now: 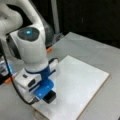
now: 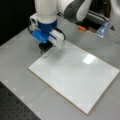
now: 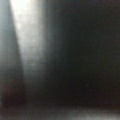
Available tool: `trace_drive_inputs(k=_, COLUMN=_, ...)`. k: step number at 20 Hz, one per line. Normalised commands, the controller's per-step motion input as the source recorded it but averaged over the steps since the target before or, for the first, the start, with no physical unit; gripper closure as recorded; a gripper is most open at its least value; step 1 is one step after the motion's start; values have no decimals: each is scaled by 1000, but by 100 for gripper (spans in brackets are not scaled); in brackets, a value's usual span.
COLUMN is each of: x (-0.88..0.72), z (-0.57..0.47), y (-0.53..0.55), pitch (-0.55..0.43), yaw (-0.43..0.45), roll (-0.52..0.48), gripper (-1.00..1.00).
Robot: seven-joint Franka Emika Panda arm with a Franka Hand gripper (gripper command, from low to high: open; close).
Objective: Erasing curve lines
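The white rectangular board (image 1: 82,82) lies flat on the grey table in both front views (image 2: 75,75). The curve lines do not show on it; they may be hidden under the arm. My gripper (image 1: 50,96) carries a blue holder (image 1: 43,88) with a black block (image 1: 51,97) at its tip. The block hangs well above the board near a corner, at a front view's left bottom. In a front view the gripper (image 2: 44,47) hangs over the board's top left corner. The wrist view is a dark blur with one pale streak.
A bright glare spot (image 2: 88,59) sits on the board. An orange piece (image 2: 81,28) lies behind the board near the arm's base. Grey table (image 2: 20,50) surrounds the board, and a dark perforated surface (image 2: 15,107) borders it at a front view's bottom left.
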Motion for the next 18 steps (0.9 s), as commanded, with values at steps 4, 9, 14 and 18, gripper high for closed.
trace_drive_inputs(k=4, x=162, z=-26, y=-257, pitch=65, yaw=130, roll=51, gripper=100)
trace_drive_inputs(k=9, x=160, z=-96, y=-266, pitch=35, yaw=92, roll=100, gripper=100)
trace_drive_inputs(k=14, x=188, z=-50, y=-265, pitch=29, yaw=38, roll=152, gripper=100)
trace_drive_inputs(k=18, x=234, z=0, y=-255, pitch=45, yaw=13, roll=182, gripper=100)
